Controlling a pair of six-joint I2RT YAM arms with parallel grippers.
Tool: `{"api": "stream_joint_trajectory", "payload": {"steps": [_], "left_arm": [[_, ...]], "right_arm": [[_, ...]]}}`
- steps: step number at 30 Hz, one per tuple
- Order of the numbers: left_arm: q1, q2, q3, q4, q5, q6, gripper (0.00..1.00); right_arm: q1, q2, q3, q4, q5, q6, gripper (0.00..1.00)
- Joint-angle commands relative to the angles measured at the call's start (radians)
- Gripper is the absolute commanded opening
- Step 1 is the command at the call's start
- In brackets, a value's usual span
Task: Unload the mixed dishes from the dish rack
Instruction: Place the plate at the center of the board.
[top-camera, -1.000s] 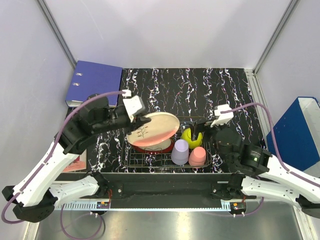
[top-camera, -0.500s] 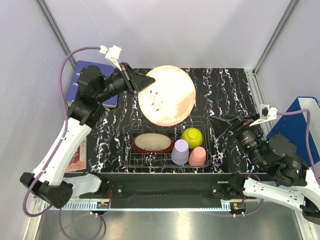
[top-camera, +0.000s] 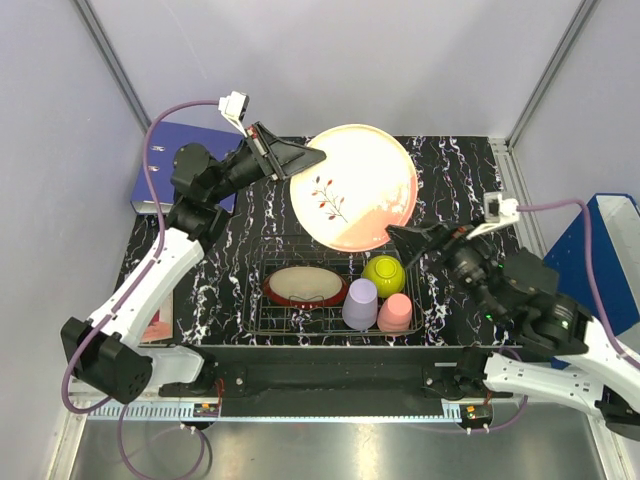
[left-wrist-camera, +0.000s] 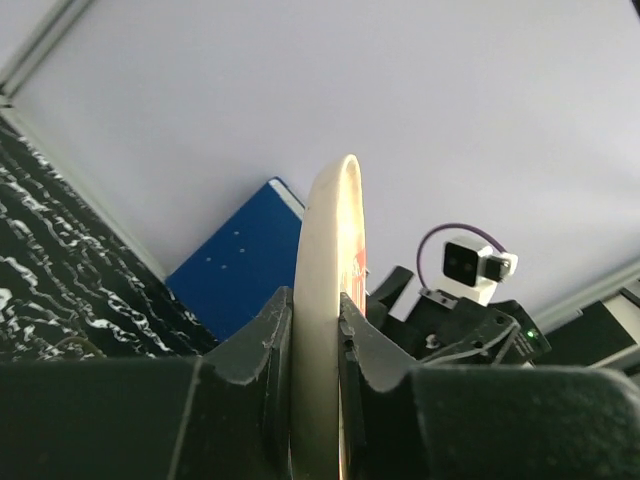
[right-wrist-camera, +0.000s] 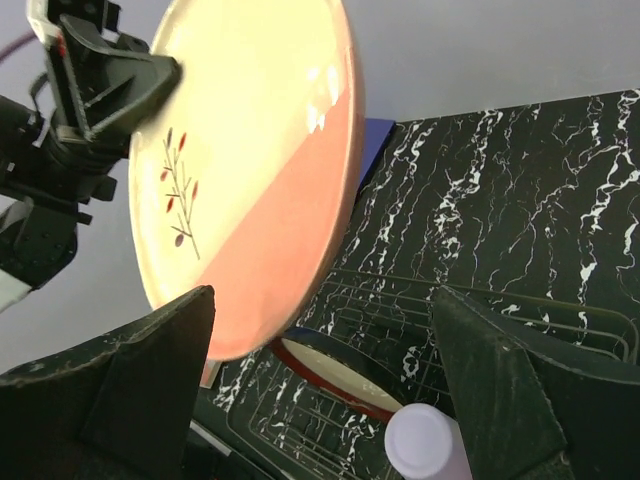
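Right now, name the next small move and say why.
Probably ease the open right pincer forward onto the lower rim of the cream-pink round plate with the plant motif; the left pincer grips its opposite edge, holding it clear above the wire dish rack, as if for a handover.

The raised plate (top-camera: 355, 200) is hanging right of the left gripper (top-camera: 300, 158), its rim sitting between the fingers, over the rack's (top-camera: 262, 318) far side. The right gripper (top-camera: 412, 238) is hovering just beside that plate's near edge. Below-left of it, in the rack, the bowl (top-camera: 384, 272) is sitting behind the small cup (top-camera: 396, 312), with the tall cup (top-camera: 360, 303) and the second plate (top-camera: 303, 286) lying further left.
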Motion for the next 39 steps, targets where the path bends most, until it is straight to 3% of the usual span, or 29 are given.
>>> {"api": "stream_joint_trajectory", "payload": {"steps": [1, 6, 9, 10, 12, 13, 14, 19, 20, 21, 22, 23, 25, 28, 31, 32, 34, 35, 38, 39], "left_arm": [[-0.010, -0.064, 0.022, 0.196, 0.024, -0.079, 0.00], [-0.024, -0.086, -0.013, 0.202, 0.032, -0.076, 0.00], [-0.029, -0.095, -0.035, 0.205, 0.032, -0.071, 0.00], [-0.029, -0.097, -0.038, 0.205, 0.031, -0.071, 0.00], [-0.029, -0.098, -0.048, 0.208, 0.035, -0.070, 0.00], [-0.029, -0.100, -0.048, 0.208, 0.038, -0.068, 0.00], [-0.029, -0.100, -0.050, 0.205, 0.038, -0.062, 0.00], [-0.024, -0.071, -0.007, 0.125, 0.025, -0.010, 0.01], [-0.017, -0.066, 0.017, 0.112, 0.023, 0.018, 0.39], [-0.008, -0.058, 0.031, 0.090, 0.017, 0.028, 0.59], [0.005, -0.051, 0.045, 0.020, -0.017, 0.041, 0.73], [0.035, -0.048, 0.080, -0.032, -0.043, 0.076, 0.99], [0.071, -0.051, 0.128, -0.249, -0.160, 0.128, 0.99], [0.140, -0.109, 0.136, -0.405, -0.355, 0.153, 0.99], [0.189, -0.213, 0.021, -0.395, -0.463, 0.142, 0.99], [0.193, -0.241, -0.055, -0.377, -0.477, 0.144, 0.99], [0.192, -0.313, -0.123, -0.323, -0.488, 0.145, 0.99], [0.194, -0.333, -0.174, -0.317, -0.485, 0.145, 0.99], [0.192, -0.394, -0.240, -0.327, -0.448, 0.154, 0.99], [0.192, -0.417, -0.249, -0.349, -0.427, 0.160, 0.99]], "right_arm": [[0.001, 0.086, 0.042, 0.122, -0.007, -0.043, 0.98], [-0.023, 0.191, 0.090, 0.163, -0.029, -0.078, 0.97], [-0.083, 0.227, 0.108, 0.191, -0.118, -0.056, 0.86], [-0.103, 0.238, 0.110, 0.197, -0.137, -0.046, 0.65], [-0.154, 0.240, 0.096, 0.211, -0.186, -0.006, 0.30], [-0.167, 0.240, 0.090, 0.234, -0.206, 0.009, 0.03], [-0.178, 0.241, 0.078, 0.240, -0.223, 0.019, 0.00], [-0.200, 0.246, 0.074, 0.243, -0.274, 0.031, 0.00], [-0.200, 0.247, 0.082, 0.240, -0.272, 0.030, 0.00], [-0.198, 0.243, 0.088, 0.234, -0.258, 0.028, 0.00], [-0.200, 0.238, 0.094, 0.216, -0.240, 0.028, 0.00], [-0.201, 0.234, 0.114, 0.205, -0.217, 0.025, 0.00], [-0.212, 0.224, 0.139, 0.167, -0.146, 0.011, 0.00], [-0.252, 0.250, 0.260, 0.088, -0.039, -0.015, 0.00], [-0.316, 0.325, 0.384, 0.016, 0.027, -0.041, 0.00], [-0.406, 0.353, 0.418, -0.005, 0.021, -0.036, 0.00], [-0.575, 0.449, 0.506, -0.085, -0.121, 0.044, 0.00], [-0.797, 0.486, 0.527, -0.109, -0.315, 0.095, 0.00], [-1.133, 0.637, 0.535, -0.114, -0.637, 0.311, 0.00], [-1.161, 0.713, 0.542, -0.099, -0.649, 0.342, 0.00]]}}
